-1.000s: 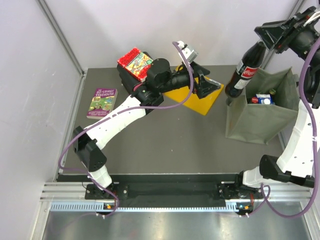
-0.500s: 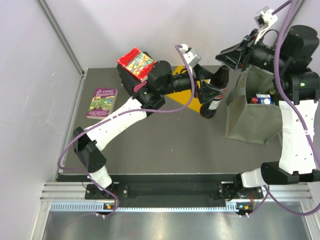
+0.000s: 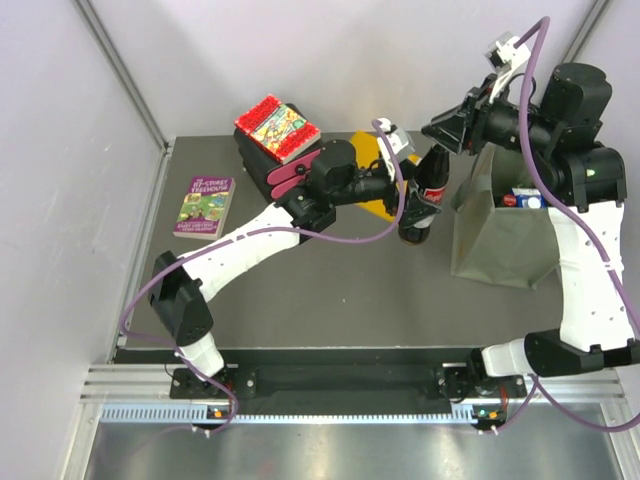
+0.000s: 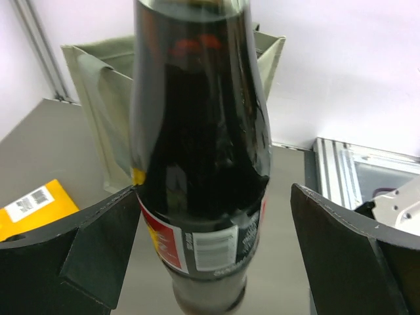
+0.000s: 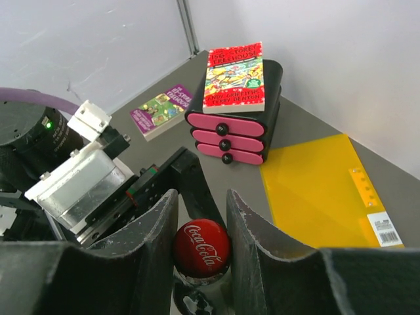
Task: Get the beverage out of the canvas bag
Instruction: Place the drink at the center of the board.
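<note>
The beverage is a dark cola bottle (image 3: 424,190) with a red cap (image 5: 201,249). It hangs clear of the olive canvas bag (image 3: 505,245), just left of it, with its base well above the table. My right gripper (image 3: 443,135) is shut on the cap from the side, and the wrist view (image 5: 201,220) shows both fingers pressed against it. My left gripper (image 3: 415,207) is open around the bottle's lower body (image 4: 203,151). In the left wrist view (image 4: 214,190) its left finger (image 4: 98,236) touches the label and its right finger (image 4: 348,243) stands apart. The bag (image 4: 98,98) shows behind the bottle.
Small cartons (image 3: 525,198) remain inside the bag. A yellow-orange folder (image 5: 321,190) lies flat behind the bottle. A black and pink box stack topped by a red book (image 3: 275,130) stands at the back. A purple book (image 3: 205,205) lies at the left.
My right gripper carried the bottle from above the bag leftward and down. My left gripper moved down a little and now has its open fingers around the bottle's body.
</note>
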Available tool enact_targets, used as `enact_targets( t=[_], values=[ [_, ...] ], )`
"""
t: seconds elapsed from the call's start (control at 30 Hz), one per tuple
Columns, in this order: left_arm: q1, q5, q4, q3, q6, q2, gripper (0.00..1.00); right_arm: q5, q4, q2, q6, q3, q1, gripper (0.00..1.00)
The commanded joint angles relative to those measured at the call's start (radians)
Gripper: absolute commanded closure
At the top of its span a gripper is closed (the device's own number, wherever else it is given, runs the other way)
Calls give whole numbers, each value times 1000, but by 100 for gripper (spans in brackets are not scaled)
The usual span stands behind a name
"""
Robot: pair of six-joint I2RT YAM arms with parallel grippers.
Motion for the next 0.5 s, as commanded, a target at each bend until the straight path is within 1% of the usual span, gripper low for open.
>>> enact_targets(
  t=[0.0, 0.2, 0.37, 0.47],
  values=[
    [-12, -35, 45, 39, 40, 6, 1, -15, 198, -86, 11, 29, 25, 100],
    [-26, -30, 53, 64, 29, 32, 1, -12, 196, -90, 9, 7, 31, 100],
    [-29, -41, 27, 73, 29, 49, 1, -9, 196, -87, 6, 5, 39, 100],
    [-29, -69, 8, 73, 43, 52, 7, -6, 195, -84, 5, 10, 40, 100]
  ],
)
